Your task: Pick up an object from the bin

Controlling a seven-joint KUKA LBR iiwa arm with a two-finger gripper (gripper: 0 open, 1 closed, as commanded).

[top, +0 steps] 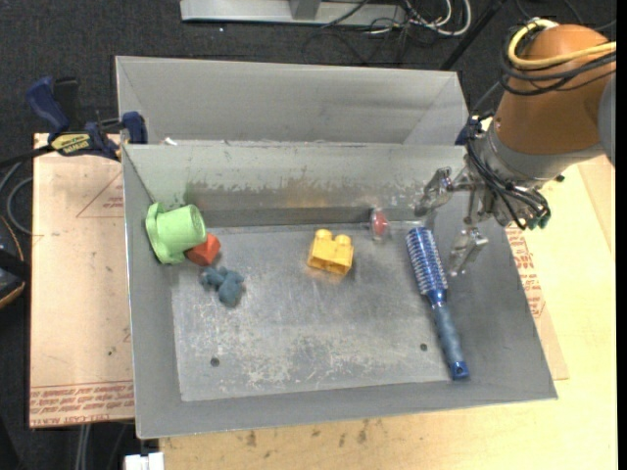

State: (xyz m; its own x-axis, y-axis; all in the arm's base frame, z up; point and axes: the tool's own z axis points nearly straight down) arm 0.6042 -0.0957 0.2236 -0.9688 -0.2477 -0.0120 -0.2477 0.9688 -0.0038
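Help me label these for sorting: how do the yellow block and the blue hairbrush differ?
The yellow block is short and chunky; the blue hairbrush is long and thin. The block lies near the bin's middle, the hairbrush along the view's right side. Both lie loose on the bin floor.

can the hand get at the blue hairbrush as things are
Probably yes: the hand hangs open right beside the blue hairbrush, which lies alone by the right wall of the bin, nothing on top.

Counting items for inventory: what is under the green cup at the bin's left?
A red-orange piece pokes out at the lower right edge of the green cup; anything further under it is covered.
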